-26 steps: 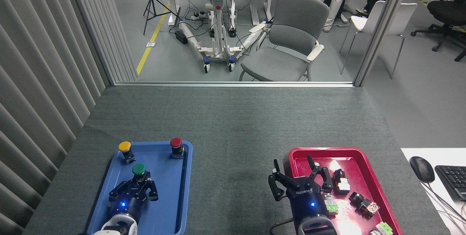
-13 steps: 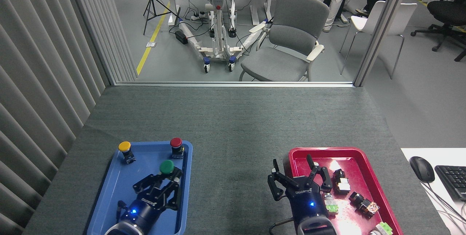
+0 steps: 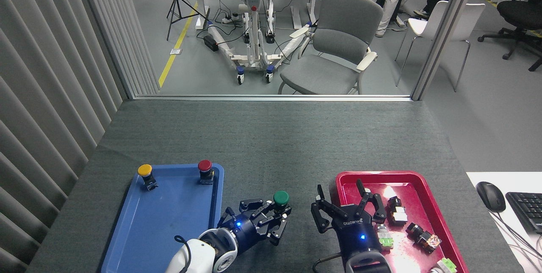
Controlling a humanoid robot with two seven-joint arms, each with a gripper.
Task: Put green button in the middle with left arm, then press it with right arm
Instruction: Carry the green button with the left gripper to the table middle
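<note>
Left gripper point(image 3: 277, 216): its fingers are closing around the black base of the green button point(image 3: 280, 198), holding it with the cap uppermost and tipped slightly. The button is sitting over the grey mat point(image 3: 271, 146), in the strip between the two trays, clear of the blue tray point(image 3: 169, 222); whether its base is touching the mat cannot be told.

Right gripper point(image 3: 345, 199): its fingers are spread apart and holding nothing, and it is hovering over the far-left corner of the red tray point(image 3: 423, 180), just beside the button.

Step in hand, as judged: setting the button down in the middle. It is best lowered upright so that the base is resting flat before the fingers part; a tilted release risks the top-heavy cap toppling it. The fingers should part straight sideways and the arm draw back toward the blue tray, leaving the cap open from above for the press.

Edges and room: the strip is bounded by the blue tray's rim on the left and the red tray's rim on the right. Further up the mat, the surface is lying open well past both trays. The yellow button point(image 3: 145, 170) and red button point(image 3: 205, 166) are standing at the blue tray's far end, well apart from the path. Small loose parts point(image 3: 419, 233) are crowding the red tray beside the right gripper.
</note>
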